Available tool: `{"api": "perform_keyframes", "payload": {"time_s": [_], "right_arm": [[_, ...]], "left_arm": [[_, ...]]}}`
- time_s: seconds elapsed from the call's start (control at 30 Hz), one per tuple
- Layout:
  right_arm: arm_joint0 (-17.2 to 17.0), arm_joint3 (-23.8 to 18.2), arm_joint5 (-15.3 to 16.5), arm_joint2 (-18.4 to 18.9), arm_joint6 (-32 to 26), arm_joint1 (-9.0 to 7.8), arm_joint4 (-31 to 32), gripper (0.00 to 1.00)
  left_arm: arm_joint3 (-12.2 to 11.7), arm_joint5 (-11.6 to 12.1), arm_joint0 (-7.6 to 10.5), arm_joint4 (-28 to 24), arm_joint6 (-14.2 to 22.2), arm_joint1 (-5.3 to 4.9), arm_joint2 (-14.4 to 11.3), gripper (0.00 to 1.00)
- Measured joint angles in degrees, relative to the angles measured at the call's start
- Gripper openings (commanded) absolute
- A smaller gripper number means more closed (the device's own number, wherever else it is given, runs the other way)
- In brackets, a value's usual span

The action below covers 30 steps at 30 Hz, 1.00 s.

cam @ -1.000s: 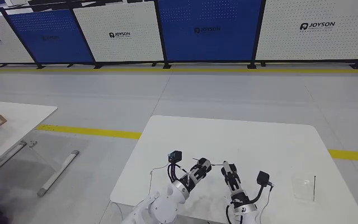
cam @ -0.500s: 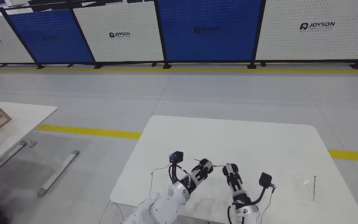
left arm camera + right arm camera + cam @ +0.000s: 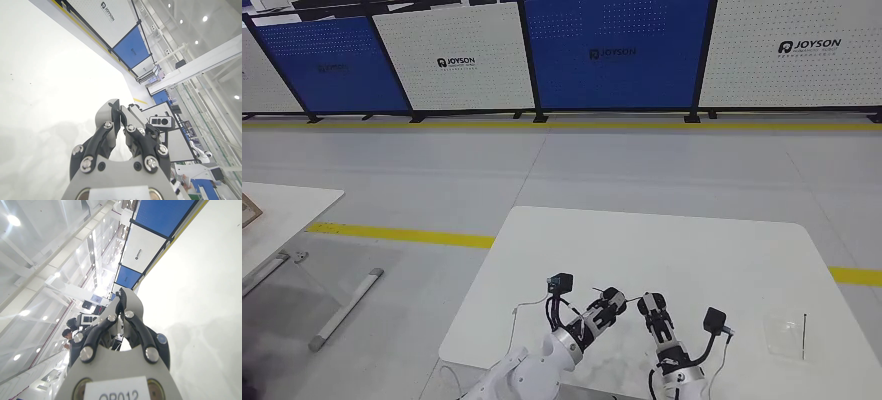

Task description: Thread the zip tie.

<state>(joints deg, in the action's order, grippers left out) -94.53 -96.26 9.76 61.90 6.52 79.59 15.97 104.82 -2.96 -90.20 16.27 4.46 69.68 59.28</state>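
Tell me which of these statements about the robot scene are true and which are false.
1. The left gripper and right gripper sit close together above the white table. True.
2. The left gripper's fingers are spread wide open. False: they are shut together.
3. A clear bag lies on the table, apart from both grippers. True.
4. The panels behind the table are all red. False: they are blue and white.
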Motion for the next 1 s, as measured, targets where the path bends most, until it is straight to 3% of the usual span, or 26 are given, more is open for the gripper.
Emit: {"api": "perform_keyframes", "payload": {"time_s": [0.37, 0.93, 0.97, 1.0], "right_arm": [[-0.16, -0.01, 0.13, 0.26, -0.45, 0.00, -0.36, 0.00], [0.15, 0.58, -0.36, 0.28, -0.66, 0.11, -0.20, 0.00], [0.20, 0.59, -0.52, 0.29, -0.81, 0.11, -0.20, 0.36], [0.24, 0.60, -0.61, 0.29, -0.97, 0.11, -0.24, 0.45]], "left_arm": [[-0.24, 1.06, -0.01, -0.45, 2.20, -0.19, 0.18, 0.00], [-0.15, 0.97, -0.03, 0.58, 0.62, -0.16, -0.16, 0.00], [-0.10, 0.90, -0.10, 0.57, 0.34, -0.15, -0.10, 0.00], [-0.08, 0.77, -0.14, 0.43, 0.18, -0.15, -0.03, 0.00]]}}
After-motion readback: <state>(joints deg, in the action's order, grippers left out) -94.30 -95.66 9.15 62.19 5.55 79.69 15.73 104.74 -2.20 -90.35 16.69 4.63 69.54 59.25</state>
